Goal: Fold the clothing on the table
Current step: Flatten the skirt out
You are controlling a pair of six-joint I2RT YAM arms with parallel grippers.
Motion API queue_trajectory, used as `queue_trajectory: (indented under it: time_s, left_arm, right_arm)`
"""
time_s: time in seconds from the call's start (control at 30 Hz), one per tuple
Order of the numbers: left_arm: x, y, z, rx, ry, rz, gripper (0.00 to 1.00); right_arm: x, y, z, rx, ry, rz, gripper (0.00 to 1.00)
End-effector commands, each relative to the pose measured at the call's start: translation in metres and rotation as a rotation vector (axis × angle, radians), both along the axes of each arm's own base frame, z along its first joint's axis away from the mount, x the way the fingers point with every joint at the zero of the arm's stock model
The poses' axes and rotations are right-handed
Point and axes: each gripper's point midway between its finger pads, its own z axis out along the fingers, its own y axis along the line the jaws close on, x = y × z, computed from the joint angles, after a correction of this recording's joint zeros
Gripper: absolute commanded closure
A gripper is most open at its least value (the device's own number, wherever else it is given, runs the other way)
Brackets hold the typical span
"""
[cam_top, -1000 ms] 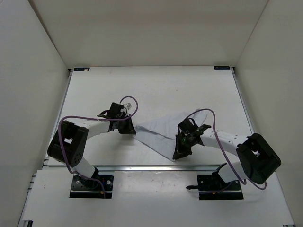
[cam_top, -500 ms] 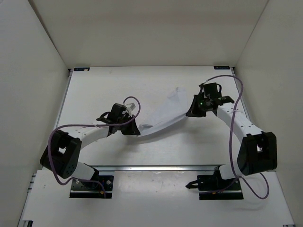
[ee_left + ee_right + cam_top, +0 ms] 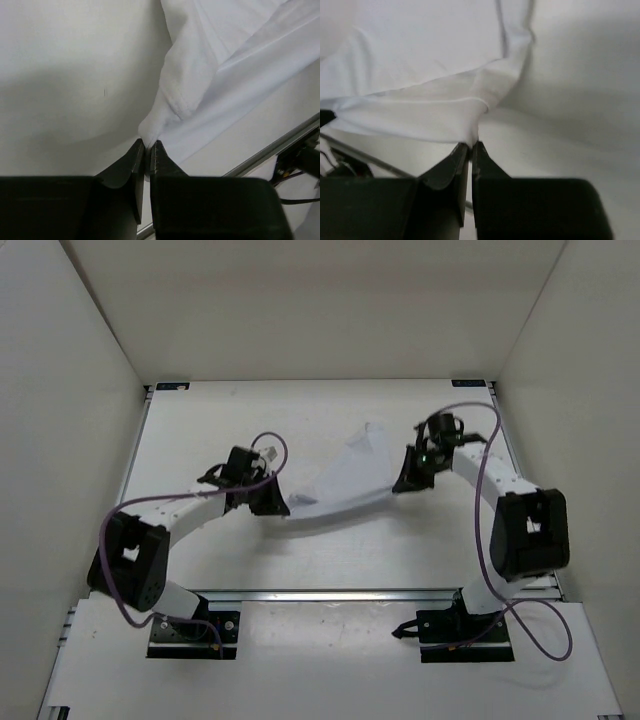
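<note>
At the bottom of the overhead view the silver rail (image 3: 330, 593) marks the near edge of the bench (image 3: 230, 560), with bare surface between it and the cloth. Just beyond, left of centre, the left fingers (image 3: 268, 502) are pinched together on a corner of the clothing (image 3: 345, 475). The left wrist view shows the hem bunched right at their tips. Right of centre and a little farther back, the right fingers (image 3: 408, 478) are likewise clamped on another corner.

The cloth hangs between the two as a sagging band, with a loose flap rising toward the upper middle of the frame. I cannot tell how much of it rests on the bench. No fold is made yet. This looks like the lift-and-spread stage, so laying it flat and all the folding remain.

Beyond the cloth the far part of the bench lies open up to the back wall (image 3: 320, 310). The side walls (image 3: 60, 440) stand well apart from both pairs of fingers, the right pair being nearer its edge.
</note>
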Motion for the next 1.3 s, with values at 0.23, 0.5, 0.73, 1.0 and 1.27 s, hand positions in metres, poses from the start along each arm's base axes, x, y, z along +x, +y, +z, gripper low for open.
queue_trajectory:
  time_s: [0.23, 0.5, 0.73, 1.0, 1.27]
  left_arm:
    - [0.221, 0.021, 0.315, -0.044, -0.744, 0.134, 1.00]
    - [0.178, 0.016, 0.289, -0.011, -0.777, 0.154, 1.00]
    - [0.040, 0.004, 0.121, -0.038, -0.363, 0.075, 1.00]
    - [-0.045, 0.039, 0.050, -0.035, -0.137, 0.115, 1.00]
    - [-0.072, 0.036, 0.029, -0.037, -0.044, 0.094, 1.00]
  right_arm:
    - [0.217, -0.042, 0.357, 0.009, -0.969, -0.058, 1.00]
    - [0.166, -0.079, 0.273, -0.162, -0.883, -0.037, 1.00]
    - [0.046, -0.032, 0.104, -0.070, -0.516, 0.043, 0.99]
    - [-0.050, -0.012, 0.029, 0.040, -0.294, 0.037, 1.00]
    - [-0.058, 0.014, 0.024, 0.080, -0.281, 0.074, 1.00]
